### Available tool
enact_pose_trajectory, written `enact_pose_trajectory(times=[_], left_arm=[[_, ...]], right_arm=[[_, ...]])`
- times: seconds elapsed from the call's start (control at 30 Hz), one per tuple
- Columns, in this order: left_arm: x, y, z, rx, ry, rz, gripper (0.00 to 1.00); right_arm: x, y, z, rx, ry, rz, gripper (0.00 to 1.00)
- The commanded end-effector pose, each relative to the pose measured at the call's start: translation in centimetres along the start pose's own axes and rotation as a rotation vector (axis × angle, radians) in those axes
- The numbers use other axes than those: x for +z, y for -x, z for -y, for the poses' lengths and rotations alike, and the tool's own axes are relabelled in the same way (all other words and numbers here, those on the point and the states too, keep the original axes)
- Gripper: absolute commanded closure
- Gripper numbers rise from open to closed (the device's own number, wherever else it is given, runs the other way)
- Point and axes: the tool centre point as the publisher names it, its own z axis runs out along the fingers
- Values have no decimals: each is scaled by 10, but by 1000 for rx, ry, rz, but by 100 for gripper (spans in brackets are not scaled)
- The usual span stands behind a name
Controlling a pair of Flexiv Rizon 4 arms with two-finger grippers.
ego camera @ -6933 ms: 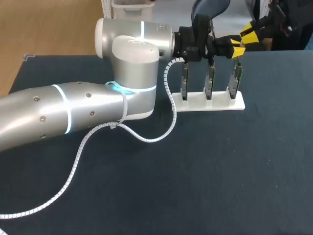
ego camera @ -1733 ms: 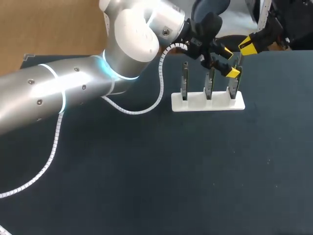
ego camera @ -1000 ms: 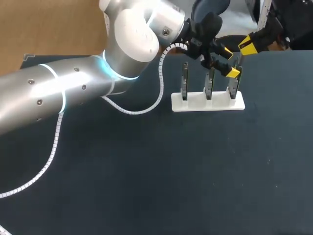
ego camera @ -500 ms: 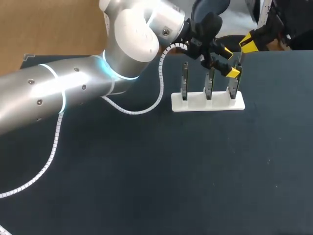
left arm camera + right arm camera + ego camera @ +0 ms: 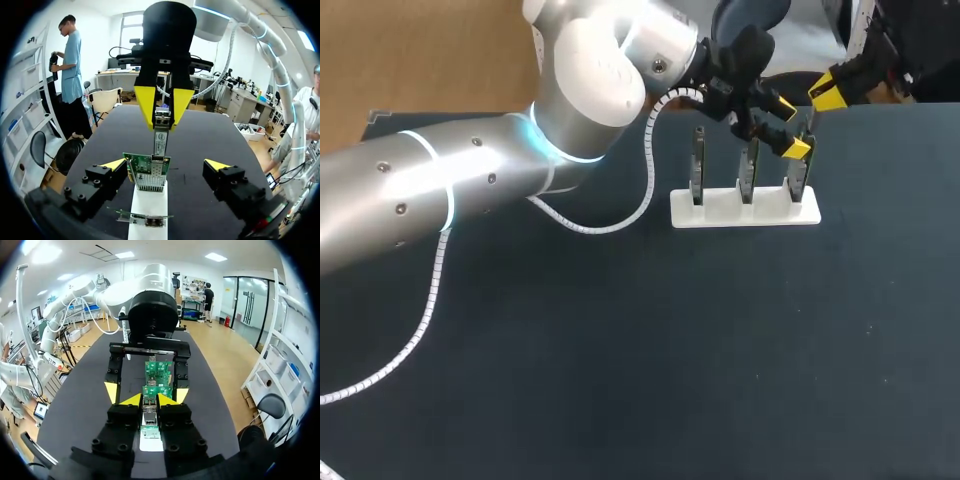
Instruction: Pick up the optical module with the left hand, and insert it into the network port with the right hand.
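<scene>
Fingers of the right gripper [image 5: 162, 117] were clamped on the optical module [image 5: 160, 140], one yellow tip at each of its two sides. The module hung upright under these tips, and its lower end met the metal port [image 5: 151, 169] at the upper edge of a green network card [image 5: 142, 179]. If the end was already inside the port, I could not tell.

The left gripper [image 5: 165, 165] was open. Its two fingers stood wide apart, one on each side of this same card, and they did not touch it. The right wrist view showed the same: the module [image 5: 148, 421] sat between the right gripper's own tips [image 5: 150, 400], and the left gripper [image 5: 146, 392] stood ahead with its fingers spread around the cards.

In the head view the white stand [image 5: 745, 210] lay at about 1 o'clock from the middle of the dark table [image 5: 640, 360]. Three cards stood upright in it in a row. The left gripper [image 5: 791, 127] was over the rightmost card [image 5: 800, 175], and the right gripper [image 5: 823, 92] was near it, at about 1 o'clock from it. A white spiral cable [image 5: 650, 195] hung from the left arm [image 5: 470, 190], at 9 o'clock from the stand.
</scene>
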Motion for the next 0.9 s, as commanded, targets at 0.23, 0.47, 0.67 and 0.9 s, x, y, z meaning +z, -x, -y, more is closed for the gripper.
enact_pose_trajectory(times=[0.23,0.47,0.67,0.9], left_arm=[[0,1,0,-2,-1,-4,0],[0,1,0,-2,-1,-4,0],[0,1,0,-2,-1,-4,0],[0,1,0,-2,-1,-4,0]], right_arm=[[4,-3,-1,11,1,-7,100],[5,-4,-1,14,3,-10,100],[4,-2,-1,11,-3,-6,100],[1,5,1,-9,-16,-3,100]])
